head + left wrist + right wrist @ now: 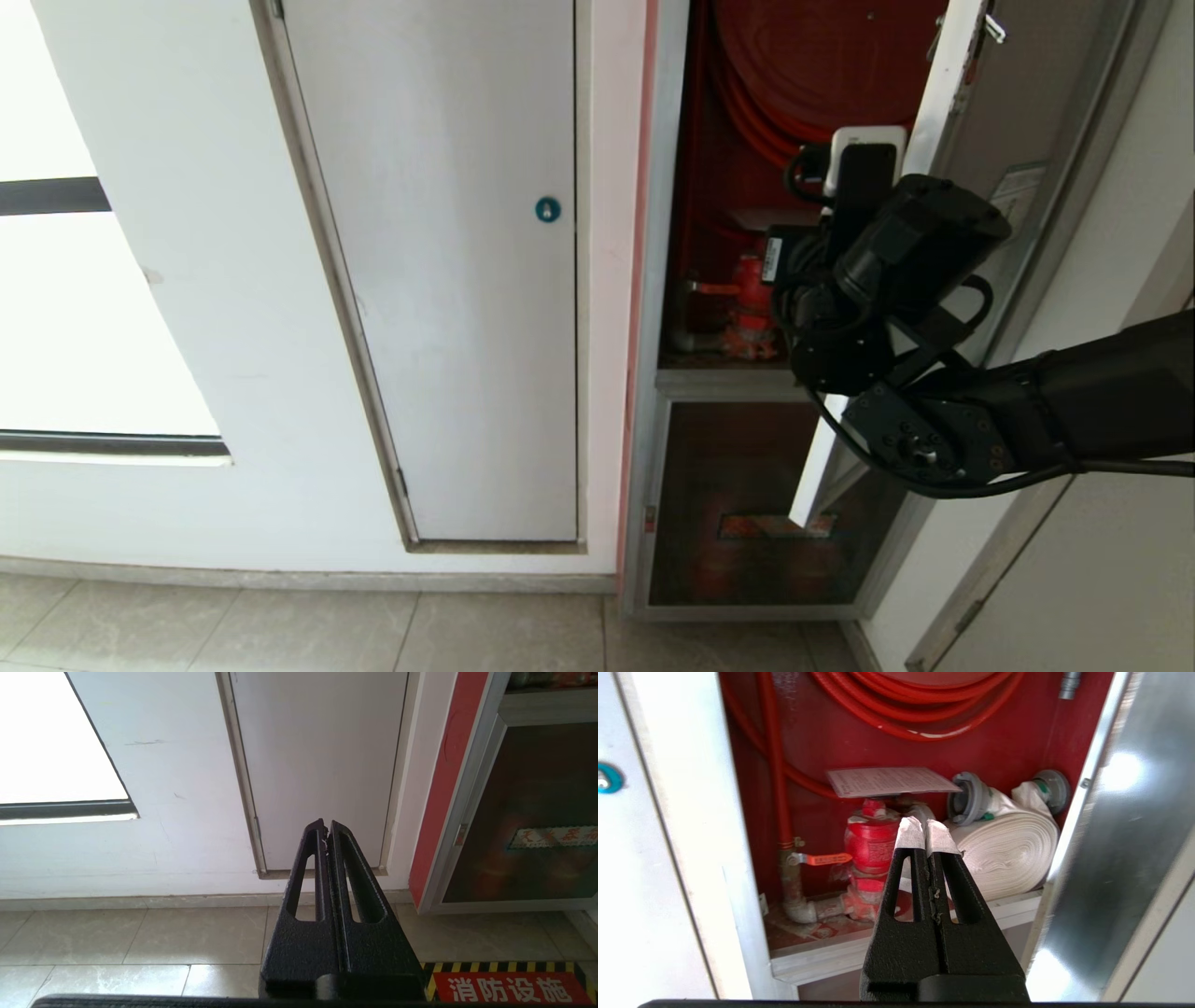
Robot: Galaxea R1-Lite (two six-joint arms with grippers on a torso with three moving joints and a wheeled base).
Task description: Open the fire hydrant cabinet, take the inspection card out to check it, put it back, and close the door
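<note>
Right now the right gripper [926, 833] has its taped fingertips [909, 835] pressed together with nothing between them, and it hangs in the open mouth of the fire hydrant cabinet [1008, 742], not touching anything that can be seen. Straight ahead of those tips and a little higher, deeper in the red interior, the inspection card [892, 781] lies flat on top of the red valve [871, 847]. Its long axis runs across the line of the gripper, with its near edge turned toward the gripper. The card is near the tips but apart from them. To one side of the valve sits the rolled white hose [1008, 851], and the red hose reel [920, 704] hangs above. In the head view the door [1018, 140] stands swung out on the robot's right, close beside the right arm, so the opening is clear in front of the wrist. The right arm is plainly the nearer one; the left gripper [327, 835], also closed and empty, points at the lower part of the white door, well to the left of the cabinet. Judging from this, taking the card would call for the right jaws to part first, then go forward and slightly up so that one finger passes over the card's near edge and the other under it.
</note>
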